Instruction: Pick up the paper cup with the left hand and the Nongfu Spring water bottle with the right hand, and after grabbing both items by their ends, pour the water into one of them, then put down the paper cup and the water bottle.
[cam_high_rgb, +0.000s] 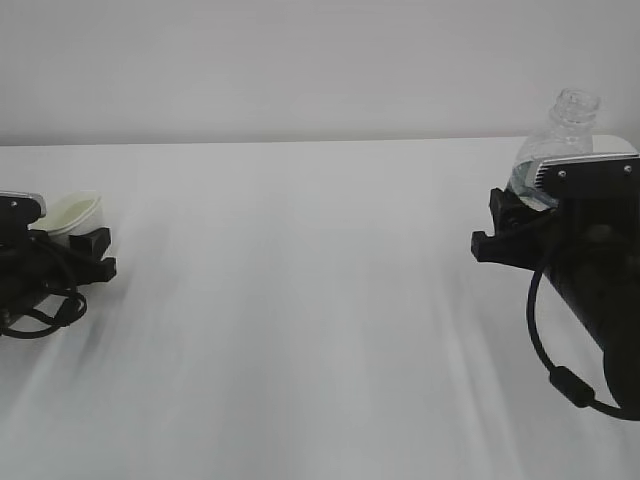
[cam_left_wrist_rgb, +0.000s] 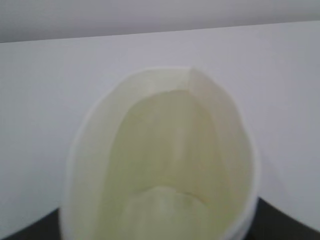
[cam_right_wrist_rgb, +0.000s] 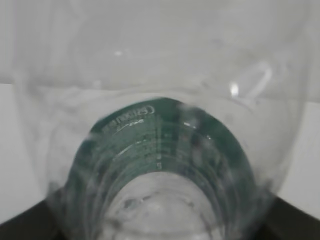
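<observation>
Showing white lettering, unreadable, on bottle (cam_right_wrist_rgb: 165, 150) dark green label (cam_right_wrist_rgb: 150, 135)

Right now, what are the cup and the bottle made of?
The paper cup looks like thin paper: matte, white outside, pale cream inside, with a rolled rim and a seam down its wall. The water bottle looks like clear, glossy plastic: you see through it, and its ribs catch light above the green label.
</observation>
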